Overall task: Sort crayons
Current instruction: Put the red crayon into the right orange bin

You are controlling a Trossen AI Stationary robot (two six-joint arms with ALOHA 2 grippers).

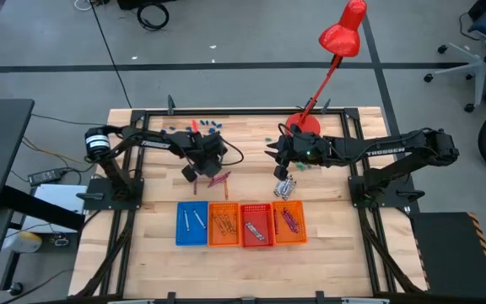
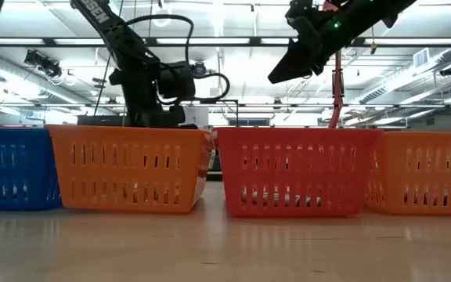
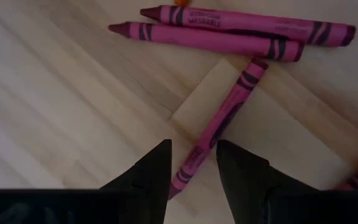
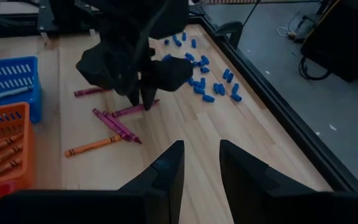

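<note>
My left tool [image 3: 192, 163] low over the tabletop [image 3: 61, 106], fingers apart astride a magenta crayon [image 3: 219, 124], two more beside it, my right tool [image 4: 199, 163] parted, empty, hovering.

The left end effector [image 3: 193, 165] hangs low over the wooden surface [image 3: 61, 106], fingers [image 3: 151, 174] apart around one magenta crayon [image 3: 219, 124]. Two more crayons [image 3: 229, 31] lie side by side beyond it, seemingly touching.
</note>
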